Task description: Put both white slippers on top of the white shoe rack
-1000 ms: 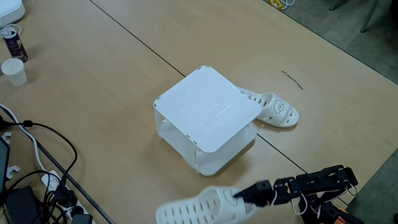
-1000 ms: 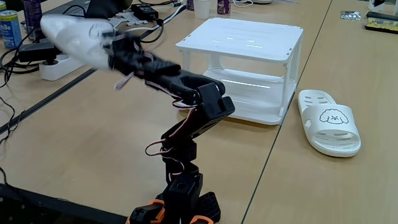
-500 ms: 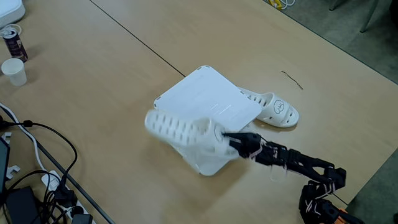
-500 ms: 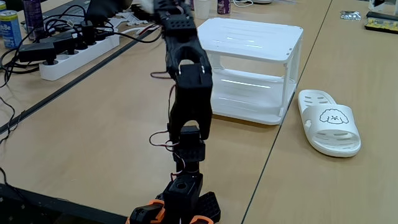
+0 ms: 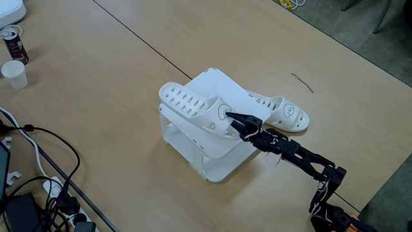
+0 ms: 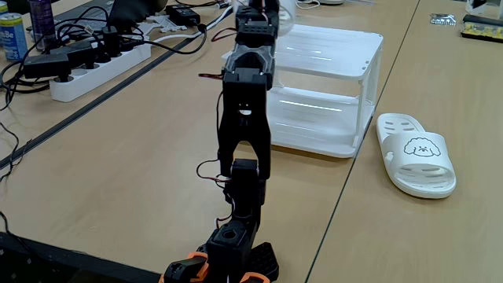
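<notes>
Slipper (image 5: 193,108) now lies on rack (image 5: 241,106), strap in jaws.

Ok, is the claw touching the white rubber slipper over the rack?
Touching: in a fixed view the claw grips the white rubber slipper at its cartoon-face end.

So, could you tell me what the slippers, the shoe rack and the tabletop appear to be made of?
The white slippers look like moulded rubber or foam, matte, with thick rounded edges and punched oval vents. The white shoe rack seems to be hard plastic: its flat top has a slight sheen and its sides are see-through. The table looks like light wood-grain laminate, smooth and low-gloss, though it could be veneer.
</notes>
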